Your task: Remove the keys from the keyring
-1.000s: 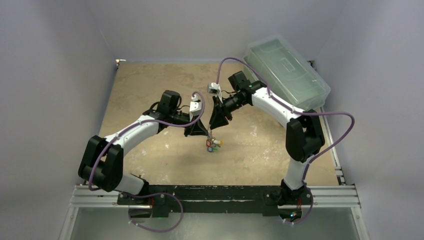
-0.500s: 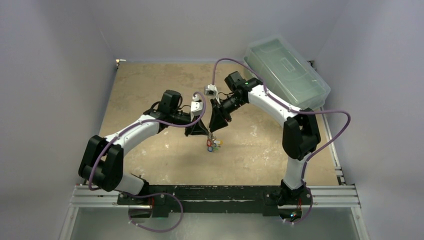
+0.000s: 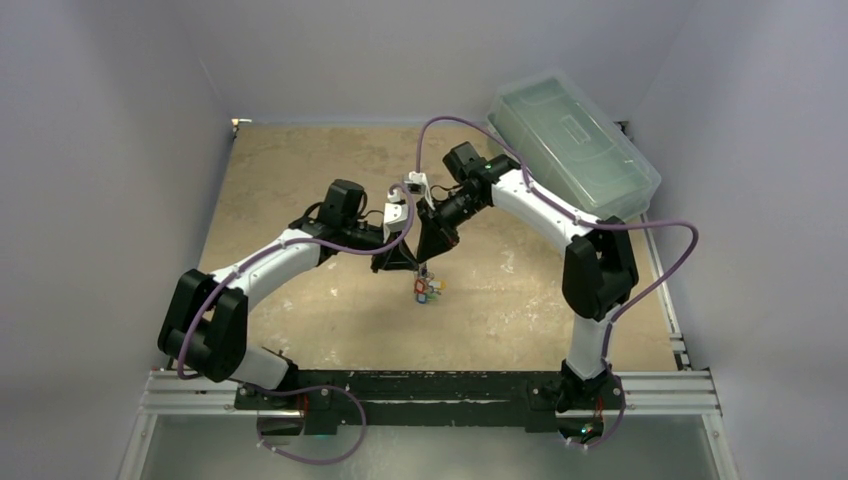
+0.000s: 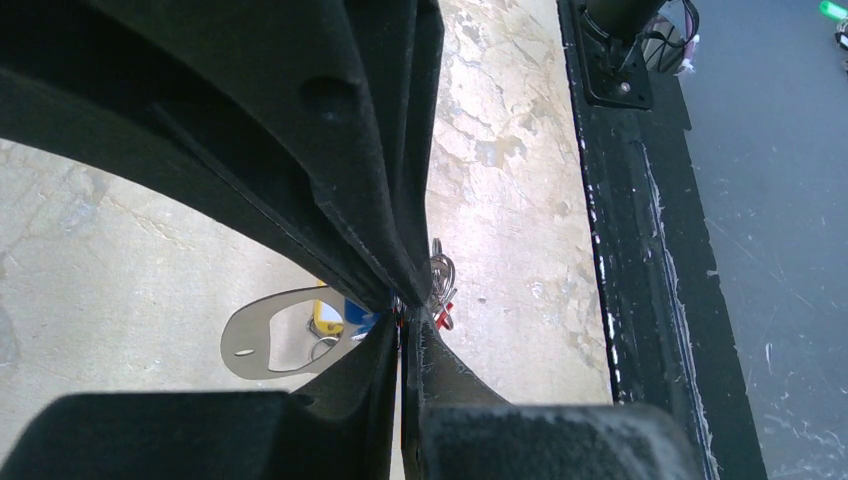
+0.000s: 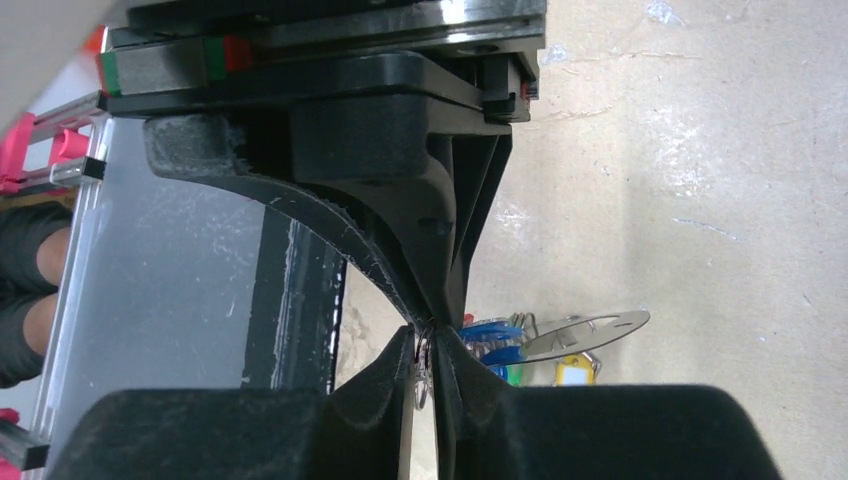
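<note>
The keys (image 3: 428,290) hang as one bunch just above the table, under both grippers. My left gripper (image 3: 413,265) is shut on the top of the bunch; in the left wrist view (image 4: 403,318) the jaws are pressed together, with small wire rings (image 4: 441,272) and a red tag (image 4: 446,310) beside them. My right gripper (image 3: 425,262) is shut on a thin wire ring (image 5: 423,350) of the bunch. The keyring (image 4: 237,335), a flat pale grey loop, hangs behind the jaws with yellow and blue tags; it also shows in the right wrist view (image 5: 595,324).
A clear plastic lidded box (image 3: 572,140) stands at the back right corner. The black base rail (image 3: 430,385) runs along the table's near edge. Walls close in the table on the left, back and right.
My right arm's wrist and elbow have shifted a little to the left and closer to the left gripper. The key bunch hangs in about the same place.
</note>
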